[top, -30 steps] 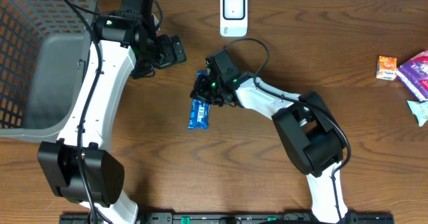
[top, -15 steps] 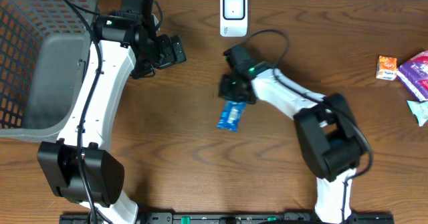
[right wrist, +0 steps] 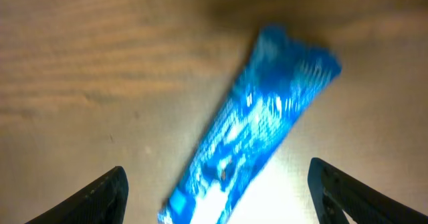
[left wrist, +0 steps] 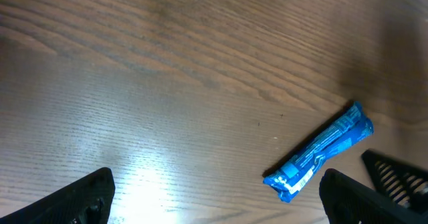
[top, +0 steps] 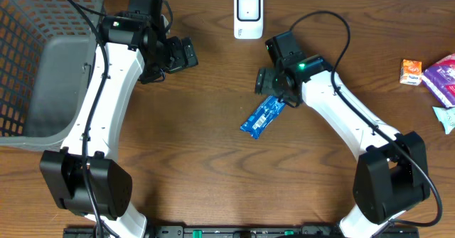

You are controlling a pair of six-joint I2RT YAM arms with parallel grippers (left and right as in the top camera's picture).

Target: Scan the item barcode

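I'm holding the right fingers (right wrist: 107,190) wide over the blue bar (top: 262,116) lying on the counter (top: 206,188), left fingers (left wrist: 80,197) wide too; any skewed grab is risking hiding its barcode.

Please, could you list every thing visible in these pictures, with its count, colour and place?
table: one, brown wood, under everything
basket: one, grey, far left corner
scanner: one, white, far edge, middle
wrapped bar: one, blue, lying flat at the table centre
small box: one, orange, right side
purple packet: one, purple, right edge, partly cut off
pale packet: one, whitish, right edge, partly cut off
left arm and right arm: two, white with black joints
left end effector: one, black, open, empty
right end effector: one, black, open, over the bar
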